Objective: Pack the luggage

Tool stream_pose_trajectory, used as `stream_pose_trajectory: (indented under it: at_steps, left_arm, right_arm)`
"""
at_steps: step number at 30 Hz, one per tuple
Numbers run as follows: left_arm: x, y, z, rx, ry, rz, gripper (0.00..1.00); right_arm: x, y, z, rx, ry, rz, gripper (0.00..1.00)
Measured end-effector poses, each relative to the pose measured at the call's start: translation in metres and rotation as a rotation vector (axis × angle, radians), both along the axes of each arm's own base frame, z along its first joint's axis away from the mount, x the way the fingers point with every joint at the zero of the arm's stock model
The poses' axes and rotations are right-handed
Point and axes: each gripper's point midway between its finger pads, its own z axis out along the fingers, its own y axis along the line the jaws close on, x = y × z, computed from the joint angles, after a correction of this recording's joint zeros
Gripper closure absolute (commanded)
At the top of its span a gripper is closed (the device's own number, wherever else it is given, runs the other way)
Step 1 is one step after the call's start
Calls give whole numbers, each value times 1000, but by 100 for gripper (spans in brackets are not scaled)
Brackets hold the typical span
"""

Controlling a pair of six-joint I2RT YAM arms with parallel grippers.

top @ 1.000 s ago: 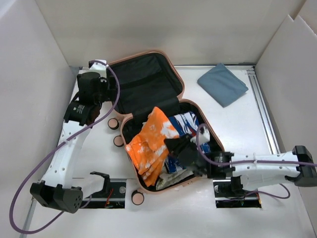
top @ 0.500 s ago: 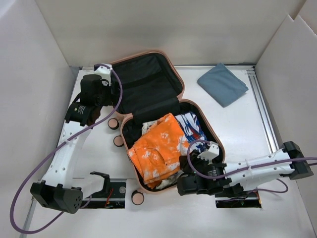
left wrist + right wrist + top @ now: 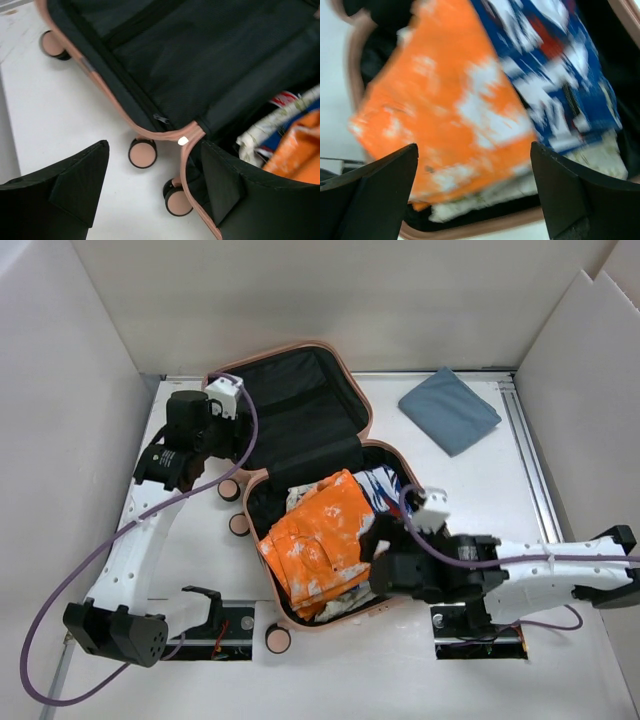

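Observation:
The luggage (image 3: 368, 430), pale pink with black lining, lies open, its lid at the back and its base in front. An orange tie-dye garment (image 3: 320, 540) lies on top in the base, over a blue patterned one (image 3: 385, 488). My right gripper (image 3: 372, 558) hovers open over the base's front right; in the right wrist view its jaws (image 3: 472, 190) stand wide above the orange garment (image 3: 455, 105), holding nothing. My left gripper (image 3: 215, 435) is open beside the lid's left edge; the left wrist view has it (image 3: 155, 190) above the hinge and two pink wheels (image 3: 142, 152).
A folded blue-grey cloth (image 3: 450, 410) lies on the table at the back right. Pink wheels (image 3: 240, 525) stick out on the suitcase's left, and one wheel (image 3: 278, 640) at its front corner. White walls enclose the table on three sides.
The right gripper let go of the orange garment, opened wide and drew back a little to the right. The garment now lies folded in the base. The left gripper shifted right toward the lid.

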Motion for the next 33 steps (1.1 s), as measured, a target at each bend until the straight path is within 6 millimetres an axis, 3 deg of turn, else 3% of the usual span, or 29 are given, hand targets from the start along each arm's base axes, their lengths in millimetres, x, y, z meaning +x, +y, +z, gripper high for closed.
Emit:
stream_pose_trajectory:
  at_steps: [4, 7, 8, 9, 11, 13, 16, 18, 21, 25, 28, 29, 30, 32, 33]
  left_arm:
    - [-14, -21, -9, -6, 48, -166, 44]
    - [-29, -39, -20, 8, 85, -301, 47]
    - [-36, -43, -26, 13, 101, -347, 48]
    - [-44, -49, -33, 15, 120, -398, 48]
    - [-63, -57, -49, 30, 161, -499, 48]
    - [-83, -64, -65, 46, 199, -588, 48]
    - [-110, -85, -85, 83, 246, -735, 50]
    - [-128, -101, -99, 118, 270, -830, 50]
    - [-146, -111, -132, 184, 316, -898, 50]
    - [-141, -96, -174, 286, 378, -826, 52]
    - [-133, -86, -186, 333, 383, -763, 51]
    - [-131, -86, -186, 340, 378, -751, 49]
    - [-128, -85, -185, 348, 374, -738, 47]
    - [-120, -85, -179, 362, 371, -714, 41]
    - [-115, -86, -174, 370, 371, -702, 40]
  right_arm:
    - [42, 36, 56, -105, -102, 149, 12]
    - [91, 46, 60, -118, -124, 219, 44]
    - [106, 45, 54, -107, -127, 242, 54]
    - [120, 40, 43, -105, -124, 259, 71]
    - [139, 32, 15, -103, -105, 307, 81]
    - [144, 35, -13, -101, -67, 391, 94]
    - [144, 62, -39, -100, -31, 551, 100]
    - [145, 74, -50, -104, -28, 611, 100]
    - [153, 68, -55, -111, -20, 598, 100]
    - [170, 37, -60, -135, -19, 515, 100]
    - [185, 12, -62, -183, -24, 480, 92]
    - [190, 6, -60, -201, -30, 479, 81]
    - [196, 2, -56, -220, -37, 482, 57]
    - [214, -6, -38, -264, -69, 489, 37]
    - [228, -8, -24, -276, -101, 489, 14]
